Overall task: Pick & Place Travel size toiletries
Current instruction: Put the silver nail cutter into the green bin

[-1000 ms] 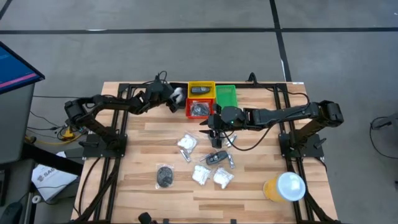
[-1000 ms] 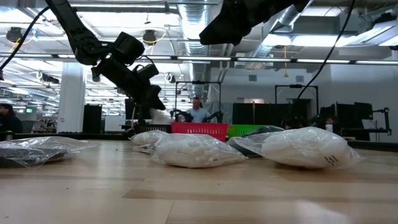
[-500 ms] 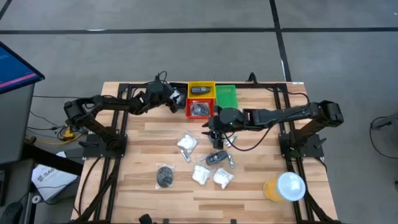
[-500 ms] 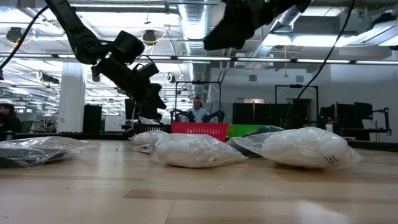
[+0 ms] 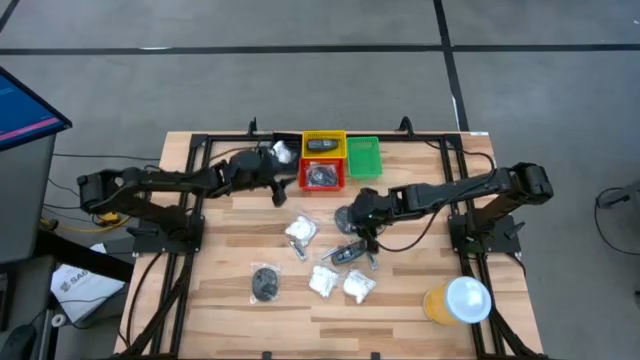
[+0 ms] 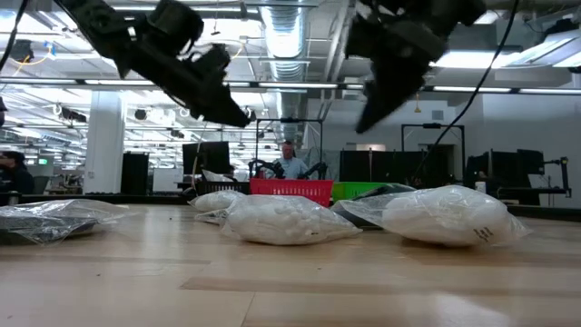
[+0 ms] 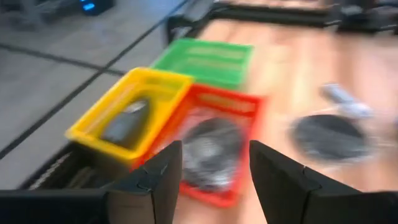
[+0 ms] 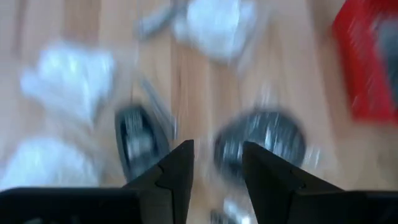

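The toiletries lie spread on the table: a white packet (image 5: 300, 230), two more white packets (image 5: 323, 282) (image 5: 358, 287), a bagged black oblong piece (image 5: 350, 252), a dark disc (image 5: 265, 283) and another dark disc (image 5: 345, 215). A further white packet (image 5: 283, 152) lies in the black bin. My left gripper (image 5: 277, 186) (image 7: 214, 155) is open and empty, hovering just on the near side of the bins. My right gripper (image 5: 363, 230) (image 8: 217, 155) is open and points down above the disc (image 8: 261, 146) and the oblong piece (image 8: 140, 140).
Four bins stand at the far edge: black (image 5: 287, 140), yellow (image 5: 323, 135), red (image 5: 304, 180) with dark items inside, and green (image 5: 363, 155). An orange cup with a white lid (image 5: 455, 300) stands at the near right corner. Bare wood lies along the near edge and near left.
My left gripper has drawn back from the black bin toward the table's near side and risen; the white packet that was at its fingers stays in the bin. My right gripper has moved toward the near edge and down, closer to the disc and the oblong piece.
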`<action>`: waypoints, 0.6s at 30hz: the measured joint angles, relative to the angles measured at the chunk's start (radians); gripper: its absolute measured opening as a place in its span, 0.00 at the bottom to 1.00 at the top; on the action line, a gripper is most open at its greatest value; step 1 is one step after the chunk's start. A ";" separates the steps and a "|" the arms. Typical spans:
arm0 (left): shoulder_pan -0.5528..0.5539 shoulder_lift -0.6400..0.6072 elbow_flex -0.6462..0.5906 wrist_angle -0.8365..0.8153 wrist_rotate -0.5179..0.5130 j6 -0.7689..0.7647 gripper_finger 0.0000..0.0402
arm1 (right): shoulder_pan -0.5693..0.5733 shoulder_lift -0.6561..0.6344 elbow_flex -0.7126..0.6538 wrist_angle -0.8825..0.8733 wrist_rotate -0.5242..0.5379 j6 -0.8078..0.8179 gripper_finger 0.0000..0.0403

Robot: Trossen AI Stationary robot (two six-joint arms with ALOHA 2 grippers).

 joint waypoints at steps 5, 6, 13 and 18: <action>-0.125 -0.016 0.000 0.001 0.000 0.004 0.44 | -0.001 0.000 -0.016 -0.159 0.006 0.022 0.31; -0.144 -0.016 0.000 0.000 -0.001 0.004 0.44 | -0.004 0.000 -0.016 -0.186 0.010 0.025 0.31; -0.231 -0.014 0.000 0.000 -0.007 -0.001 0.44 | -0.019 0.012 -0.016 -0.283 0.023 -0.027 0.31; -0.277 -0.014 0.000 0.001 -0.006 -0.013 0.44 | -0.022 0.048 -0.016 -0.300 0.027 -0.078 0.31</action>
